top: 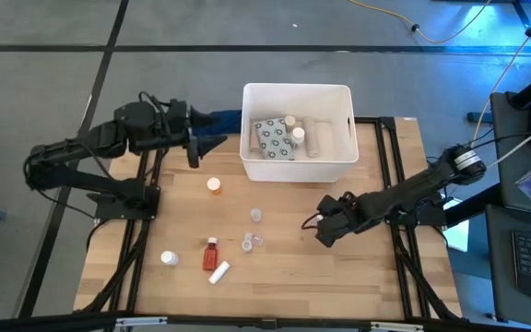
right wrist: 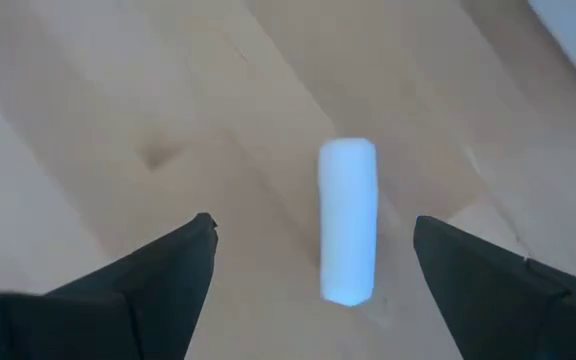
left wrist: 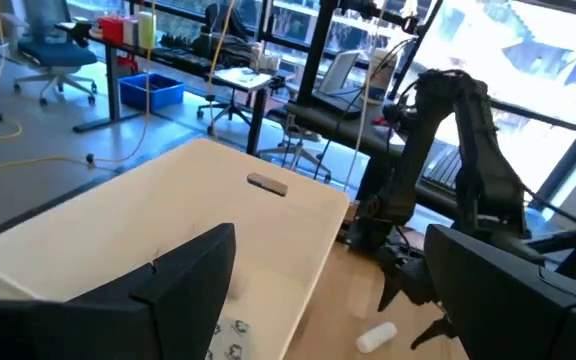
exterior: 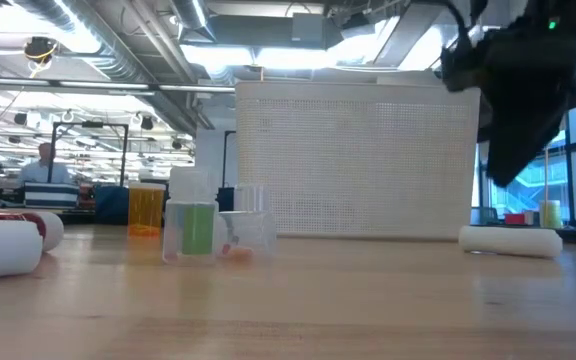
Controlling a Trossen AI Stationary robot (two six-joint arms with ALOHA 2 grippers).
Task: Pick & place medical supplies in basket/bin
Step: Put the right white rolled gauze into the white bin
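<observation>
White tube [exterior: 8,246] foreground; bin [top: 339,161] holds dotted packet [top: 271,140], bottles [top: 297,135].

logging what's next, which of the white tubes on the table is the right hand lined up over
The white cylindrical tube lying on the wooden table between the right hand's open fingers, not the white tube beside the red bottle at the near edge.
</observation>
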